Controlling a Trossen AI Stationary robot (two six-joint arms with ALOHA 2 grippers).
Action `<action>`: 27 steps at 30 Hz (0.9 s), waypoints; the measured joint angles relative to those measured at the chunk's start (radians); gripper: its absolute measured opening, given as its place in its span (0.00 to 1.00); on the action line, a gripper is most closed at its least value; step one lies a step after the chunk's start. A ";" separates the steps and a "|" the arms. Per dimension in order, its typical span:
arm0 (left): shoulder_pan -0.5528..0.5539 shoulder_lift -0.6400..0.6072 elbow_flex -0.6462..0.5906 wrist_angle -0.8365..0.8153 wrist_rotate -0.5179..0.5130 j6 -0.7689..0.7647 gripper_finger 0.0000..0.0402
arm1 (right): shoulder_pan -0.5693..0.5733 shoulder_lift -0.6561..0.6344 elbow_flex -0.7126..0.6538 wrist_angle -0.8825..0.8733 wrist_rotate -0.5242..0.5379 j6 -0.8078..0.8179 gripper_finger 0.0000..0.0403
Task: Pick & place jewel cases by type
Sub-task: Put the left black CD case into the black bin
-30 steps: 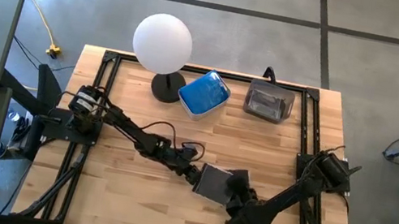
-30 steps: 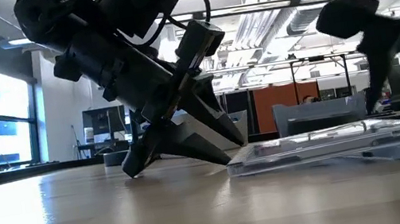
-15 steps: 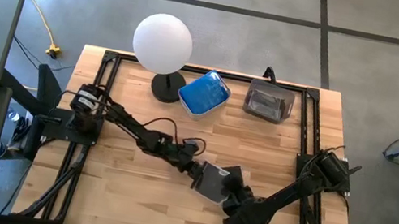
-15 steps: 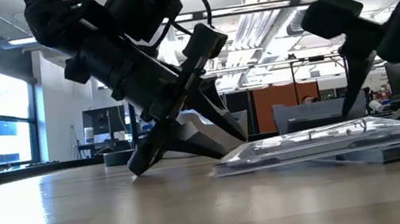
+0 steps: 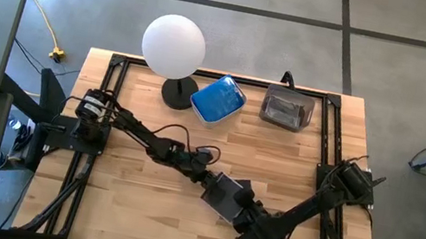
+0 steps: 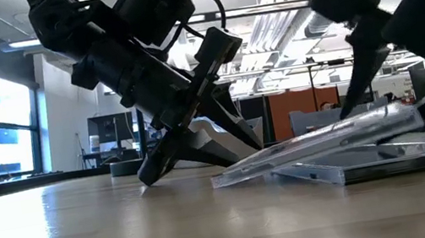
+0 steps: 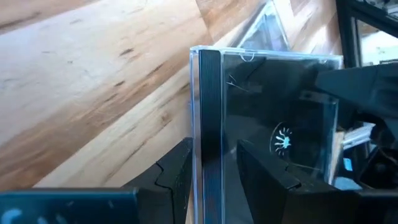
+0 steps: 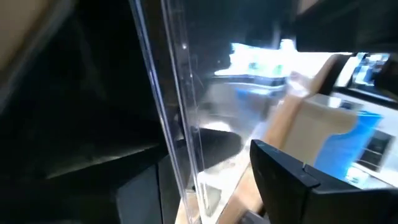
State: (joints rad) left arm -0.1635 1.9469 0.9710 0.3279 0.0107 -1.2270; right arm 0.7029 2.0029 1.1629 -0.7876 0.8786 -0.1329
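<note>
Near the lower centre of the high view, the left end effector (image 5: 214, 188) and right end effector (image 5: 242, 213) are each part open around an edge of a clear jewel case (image 5: 226, 197), tilted over another case (image 6: 390, 157) lying on the surface (image 5: 128, 201).

jewel case (image 5: 224, 194): clear, black inside
tabletop (image 5: 138, 194): pale wood, plank-striped
lamp globe (image 5: 173, 46): white
tub at 12 o'clock (image 5: 217, 99): blue contents
neighbouring tub (image 5: 287, 109): clear, grey contents

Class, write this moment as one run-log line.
left gripper: at clear jewel case edge | right gripper: part open around that tilted case | second case: flat beneath
</note>
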 joint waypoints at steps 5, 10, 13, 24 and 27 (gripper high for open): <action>0.000 0.002 -0.001 0.038 0.041 -0.012 0.31 | 0.023 0.000 0.000 0.007 0.115 0.029 0.37; 0.000 0.005 -0.002 0.162 0.106 -0.043 0.31 | 0.056 0.000 0.000 0.000 0.210 0.108 0.26; 0.001 0.004 -0.002 0.174 0.142 -0.061 0.31 | 0.080 0.000 0.000 0.000 0.259 0.118 0.20; 0.049 -0.013 -0.002 0.262 0.236 0.005 0.31 | 0.132 0.000 0.000 -0.019 0.385 0.136 0.05; 0.090 -0.044 -0.003 0.274 0.275 0.045 0.31 | 0.131 -0.001 0.000 -0.023 0.410 0.144 0.06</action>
State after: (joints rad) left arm -0.0736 1.9031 0.9676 0.6015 0.2859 -1.1816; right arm 0.8341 2.0022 1.1625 -0.8107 1.2884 0.0109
